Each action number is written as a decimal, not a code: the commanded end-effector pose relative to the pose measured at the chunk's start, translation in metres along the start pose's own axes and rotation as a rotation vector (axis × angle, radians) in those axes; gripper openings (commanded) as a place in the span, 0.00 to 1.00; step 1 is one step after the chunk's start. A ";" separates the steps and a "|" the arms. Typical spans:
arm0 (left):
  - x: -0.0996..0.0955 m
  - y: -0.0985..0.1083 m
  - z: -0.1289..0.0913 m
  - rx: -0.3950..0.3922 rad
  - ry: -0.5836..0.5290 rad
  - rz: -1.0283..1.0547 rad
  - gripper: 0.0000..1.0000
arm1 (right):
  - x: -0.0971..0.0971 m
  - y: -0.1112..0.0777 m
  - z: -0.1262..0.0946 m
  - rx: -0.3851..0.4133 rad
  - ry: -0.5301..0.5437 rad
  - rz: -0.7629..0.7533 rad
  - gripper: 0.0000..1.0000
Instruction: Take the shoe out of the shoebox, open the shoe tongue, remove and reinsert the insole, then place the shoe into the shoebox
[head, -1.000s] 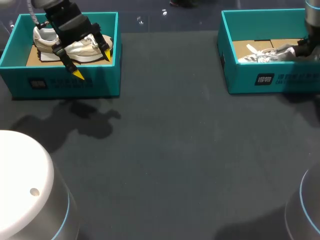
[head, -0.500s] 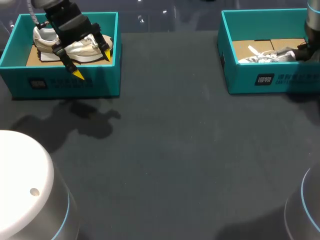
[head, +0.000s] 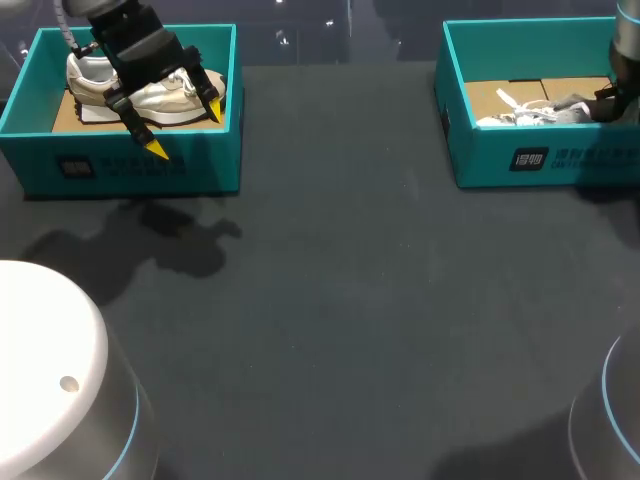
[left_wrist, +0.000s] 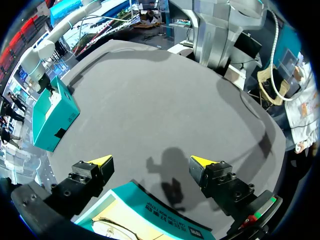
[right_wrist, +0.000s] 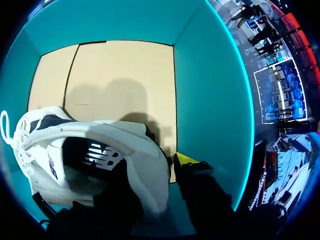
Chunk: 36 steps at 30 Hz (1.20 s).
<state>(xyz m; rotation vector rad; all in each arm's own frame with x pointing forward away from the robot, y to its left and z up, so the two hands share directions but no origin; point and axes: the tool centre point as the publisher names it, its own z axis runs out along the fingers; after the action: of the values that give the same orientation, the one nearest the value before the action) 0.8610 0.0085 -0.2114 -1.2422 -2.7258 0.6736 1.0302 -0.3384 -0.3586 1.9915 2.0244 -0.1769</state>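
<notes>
At the table's far left, the left shoebox (head: 130, 165) held a beige shoe (head: 170, 98), its middle partly hidden in the head view by the left gripper (head: 184, 130). That pincer hung above the box's right half with its fingers spread wide and nothing between them. From the left wrist, only a sliver of the shoe showed, cut off at the edge under the gripper. The dark table (head: 340, 260) lay between the two boxes. At the far right, the right shoebox (head: 540, 160) held a white shoe (head: 530, 115) on its cardboard floor, laces to the left. The right gripper (right_wrist: 155, 172) was loosening around the shoe's heel wall, one finger outside it. The other was buried in the shoe's opening, so only one yellow tip (right_wrist: 185, 159) showed. The right arm (head: 625, 40) was cut off at the edge.
</notes>
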 end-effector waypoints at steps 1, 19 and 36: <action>0.001 0.000 0.000 -0.002 0.000 0.001 1.00 | 0.000 -0.001 -0.002 0.002 0.003 -0.001 0.38; 0.001 0.000 0.000 -0.002 0.000 0.001 1.00 | 0.004 -0.001 -0.014 0.023 0.028 0.011 0.57; 0.001 0.000 0.000 -0.002 0.000 0.001 1.00 | 0.010 -0.004 -0.055 -0.007 0.046 0.022 1.00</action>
<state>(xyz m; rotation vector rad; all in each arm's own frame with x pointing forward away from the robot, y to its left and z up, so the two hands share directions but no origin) 0.8610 0.0085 -0.2114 -1.2422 -2.7259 0.6736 1.0277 -0.3183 -0.3231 2.0376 2.0325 -0.1199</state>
